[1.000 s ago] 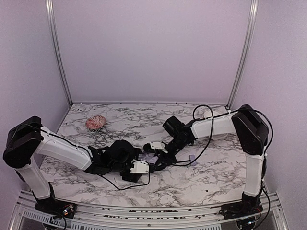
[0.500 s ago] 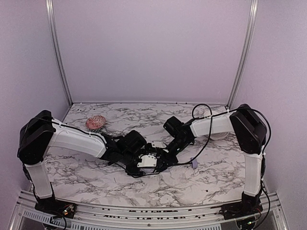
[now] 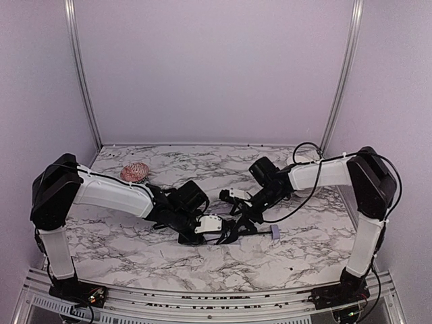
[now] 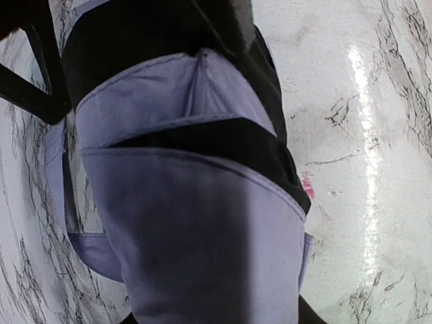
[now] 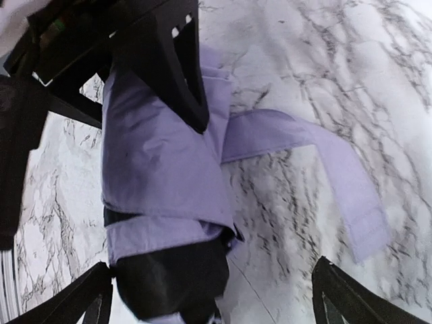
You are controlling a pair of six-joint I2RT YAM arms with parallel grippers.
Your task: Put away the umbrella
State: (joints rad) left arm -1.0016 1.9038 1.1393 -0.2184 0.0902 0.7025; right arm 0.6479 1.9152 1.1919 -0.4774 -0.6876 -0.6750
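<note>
The umbrella (image 3: 229,231) lies bundled mid-tabletop, nearer the near edge. The right hand (image 5: 209,287) is spread open over it, holding nothing. The left hand (image 3: 202,226) sits close against the fabric, gripping it. With the closing strap (image 5: 337,182) loose, the folds could spring apart.

We find no legible text, label, brand, number or sign in any view. A small pink mark (image 4: 307,186) on the table (image 4: 378,135) beside the umbrella (image 4: 196,236) is unreadable.
</note>
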